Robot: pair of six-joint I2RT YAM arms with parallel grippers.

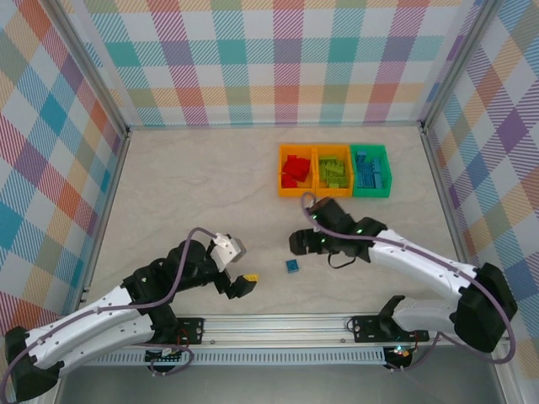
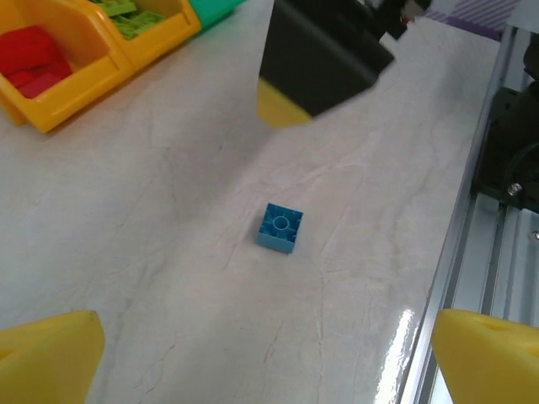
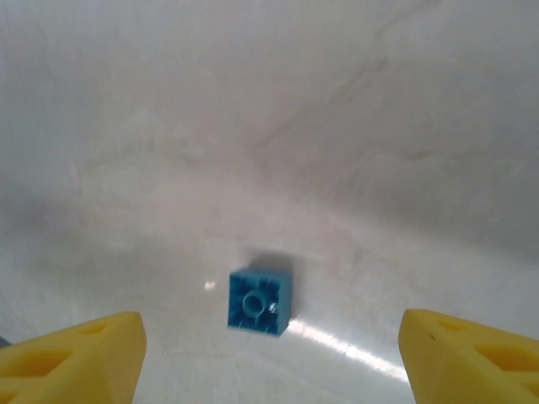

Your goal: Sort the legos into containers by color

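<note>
One small blue lego lies upside down on the table, apart from the containers. My right gripper hovers just above and behind it, open; in the right wrist view the blue lego sits on the table between and slightly ahead of the spread yellow fingertips, touching neither. My left gripper is open to the left of the brick, which shows ahead of it. At the back stand an orange bin with red legos, an orange bin with lime legos, and a green bin with blue legos.
A metal rail runs along the table's near edge, also at the right of the left wrist view. Checked walls enclose the table on three sides. The right gripper's dark finger with a yellow tip hangs above the brick in the left wrist view.
</note>
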